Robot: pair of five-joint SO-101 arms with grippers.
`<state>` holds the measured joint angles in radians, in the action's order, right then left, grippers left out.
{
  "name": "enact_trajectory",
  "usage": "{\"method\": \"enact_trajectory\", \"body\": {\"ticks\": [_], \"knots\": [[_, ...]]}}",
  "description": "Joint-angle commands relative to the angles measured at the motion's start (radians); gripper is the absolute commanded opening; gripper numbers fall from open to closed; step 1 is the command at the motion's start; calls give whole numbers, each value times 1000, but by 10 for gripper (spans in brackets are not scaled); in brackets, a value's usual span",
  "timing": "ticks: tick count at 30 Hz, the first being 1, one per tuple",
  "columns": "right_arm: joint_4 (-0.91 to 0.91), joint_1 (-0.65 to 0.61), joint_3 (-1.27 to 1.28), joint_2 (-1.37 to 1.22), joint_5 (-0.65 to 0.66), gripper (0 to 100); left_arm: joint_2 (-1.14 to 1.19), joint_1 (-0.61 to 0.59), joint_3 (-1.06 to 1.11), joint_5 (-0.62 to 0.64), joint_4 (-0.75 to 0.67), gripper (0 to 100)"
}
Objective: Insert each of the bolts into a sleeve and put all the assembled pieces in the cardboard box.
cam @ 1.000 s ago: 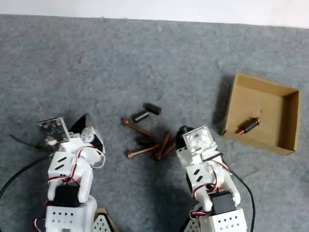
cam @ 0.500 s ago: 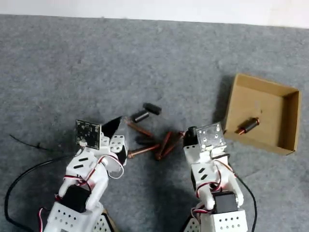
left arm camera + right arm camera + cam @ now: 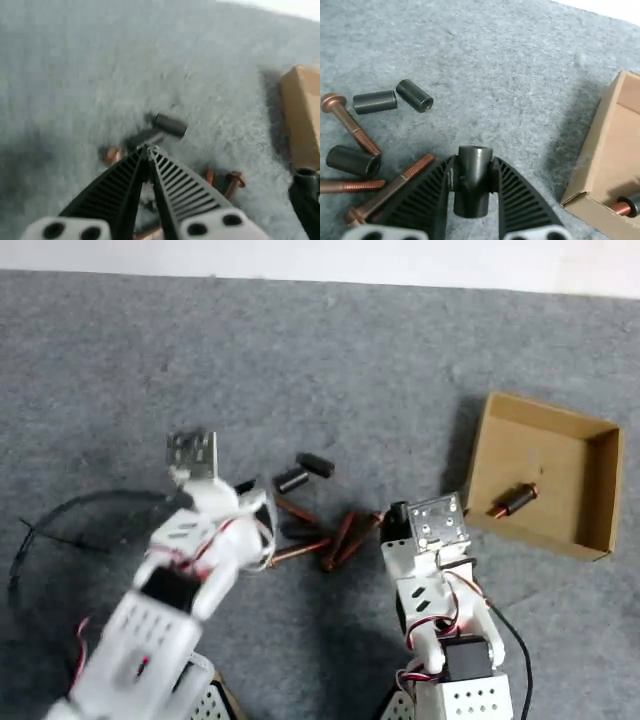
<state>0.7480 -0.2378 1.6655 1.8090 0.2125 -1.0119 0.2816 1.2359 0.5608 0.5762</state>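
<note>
Grey felt covers the bench [image 3: 120, 350]. The right pincer [image 3: 472, 167] clamps a black sleeve [image 3: 472, 195]. The left pincer [image 3: 147, 150] is pinched together and empty, just above the loose bolts [image 3: 338, 540] at centre. The cardboard box [image 3: 545, 465], at 3 o'clock, holds one assembled piece [image 3: 515, 499].

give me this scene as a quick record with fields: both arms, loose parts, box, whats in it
surface: grey mat
left gripper: jaws shut, empty, over the loose parts
right gripper: jaws shut on a black sleeve, beside the bolts
loose sleeves: three lying free near the bolts
loose bolts: clustered between the two arms
cardboard box: open, on the right arm's side
in the box: one assembled piece
</note>
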Motion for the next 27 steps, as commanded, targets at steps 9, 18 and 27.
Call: {"method": "enact_trajectory", "body": {"ticks": [9, 18, 27], "knots": [[-1, 16, 24, 16, 34, 5, 390, 130, -88, 78, -26, 287], [-36, 13, 39, 16, 34, 5, 401, 101, -81, 161, -91, 252], [-39, 16, 39, 16, 34, 5, 504, 47, -108, 163, -107, 252]]}}
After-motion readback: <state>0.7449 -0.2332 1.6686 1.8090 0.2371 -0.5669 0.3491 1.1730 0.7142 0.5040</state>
